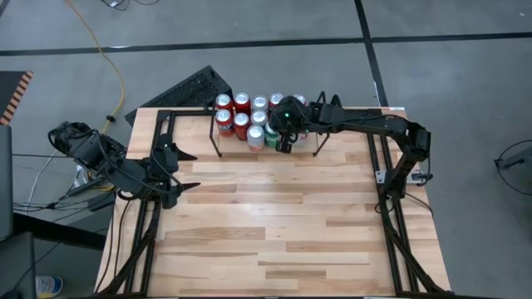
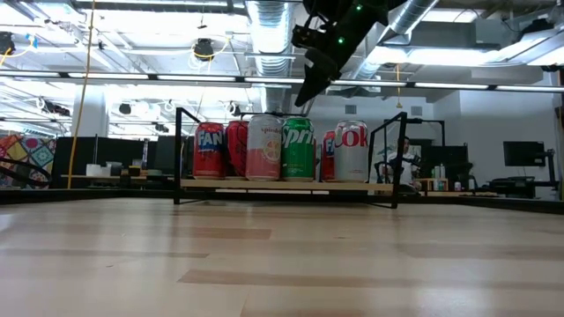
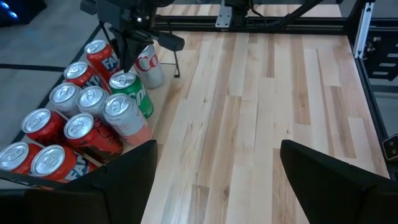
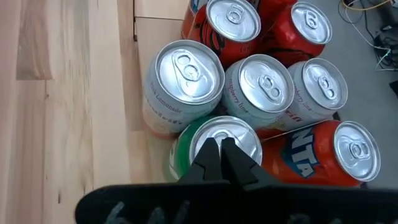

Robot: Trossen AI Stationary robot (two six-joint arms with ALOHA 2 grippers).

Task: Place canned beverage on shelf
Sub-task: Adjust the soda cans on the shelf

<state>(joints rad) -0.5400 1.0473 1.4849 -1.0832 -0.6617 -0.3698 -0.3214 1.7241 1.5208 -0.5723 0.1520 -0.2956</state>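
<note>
The shelf (image 2: 181, 150), a low black rod rack, stands at the table's far edge and carries several upright cans: red, white and pink ones, plus a green can (image 2: 298, 150) in its front row. My right gripper (image 2: 305, 99) is shut and slants down, its tips just above the green can's top (image 4: 239, 140). A small gap shows between them in the low view. My left gripper (image 1: 191, 171) waits open above the table's left side, with nothing between its fingers.
Black rails (image 1: 391, 216) run along the table's left and right sides. A large dark box-like object lies on the floor past the far left corner. The wooden tabletop (image 1: 274, 216) stretches from the shelf to the near edge.
</note>
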